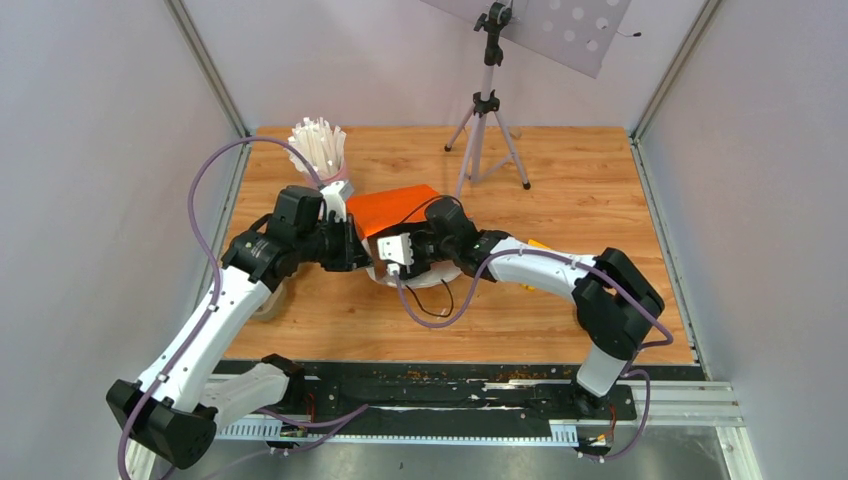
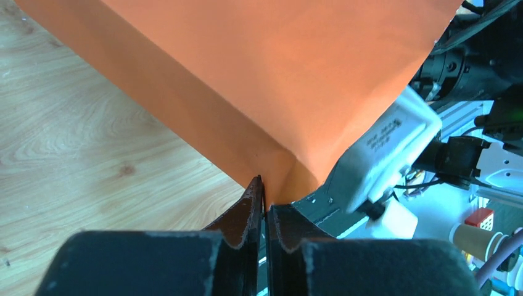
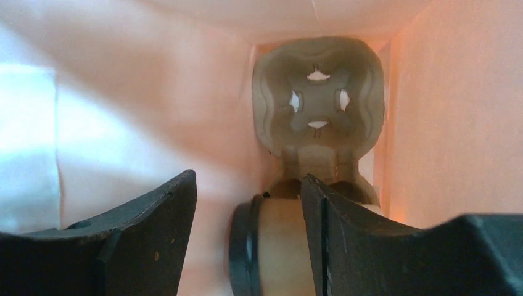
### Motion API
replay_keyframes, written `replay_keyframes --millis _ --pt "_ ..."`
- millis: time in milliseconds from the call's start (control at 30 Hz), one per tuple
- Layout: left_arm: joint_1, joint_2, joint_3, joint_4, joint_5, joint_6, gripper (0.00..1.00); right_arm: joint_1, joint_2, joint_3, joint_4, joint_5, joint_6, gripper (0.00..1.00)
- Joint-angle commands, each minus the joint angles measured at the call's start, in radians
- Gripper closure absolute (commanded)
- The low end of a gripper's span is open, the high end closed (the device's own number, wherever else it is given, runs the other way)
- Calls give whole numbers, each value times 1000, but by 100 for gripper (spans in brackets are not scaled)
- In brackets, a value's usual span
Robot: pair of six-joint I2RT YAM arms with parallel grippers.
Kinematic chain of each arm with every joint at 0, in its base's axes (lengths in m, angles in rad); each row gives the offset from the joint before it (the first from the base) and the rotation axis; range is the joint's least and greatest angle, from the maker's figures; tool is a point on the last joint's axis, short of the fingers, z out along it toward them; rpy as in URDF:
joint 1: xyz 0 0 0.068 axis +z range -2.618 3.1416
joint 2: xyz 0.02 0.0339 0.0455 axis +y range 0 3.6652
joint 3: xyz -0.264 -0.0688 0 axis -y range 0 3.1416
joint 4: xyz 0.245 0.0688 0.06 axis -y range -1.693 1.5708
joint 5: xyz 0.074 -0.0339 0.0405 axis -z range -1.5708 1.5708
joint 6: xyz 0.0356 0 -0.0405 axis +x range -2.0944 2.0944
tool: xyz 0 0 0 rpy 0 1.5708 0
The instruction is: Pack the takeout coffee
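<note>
The coffee point(image 3: 280, 246) sits inside the orange bag point(image 2: 277, 74) at mid-table, just on the mouth side of the pulp tray point(image 3: 317, 105) that fills the bag's closed end. From above we cannot see it, because the bag and the arms cover it.

The left gripper point(image 2: 265, 203) has its fingers pressed together, pinching the bag's edge. The right gripper point(image 3: 248, 185) reaches into the bag with its jaws spread and the coffee between them. One finger point(image 3: 321, 222) overlaps the cup wall and the other stands clear of the black lid point(image 3: 242, 246). We read that as no grip.

Handling, in our judgement: the thin paper wall will dent under a hard squeeze. If the cup is filled, it is weighty for its size and will spill should the lid lift. We would take it across the body just below the rim, where it is stiffest, and never by the lid alone. The kraft paper should give fair friction.

In the right wrist view the long axis runs across the frame, lid end to the left and base hidden behind the finger. We cannot tell whether that means upright on the table.
</note>
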Motion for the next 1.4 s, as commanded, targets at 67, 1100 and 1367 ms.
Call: replay_keyframes --millis 67,1100,1367 --pt "1 -49 -17 44 -19 -39 89 -42 -58 -56 25 -23 -44 37" --pt "1 -109 -120 175 41 -150 83 -26 -78 -161 55 215 -167 98" --pt "1 -160 -189 223 46 -196 62 -27 -78 -80 48 133 -69 100"
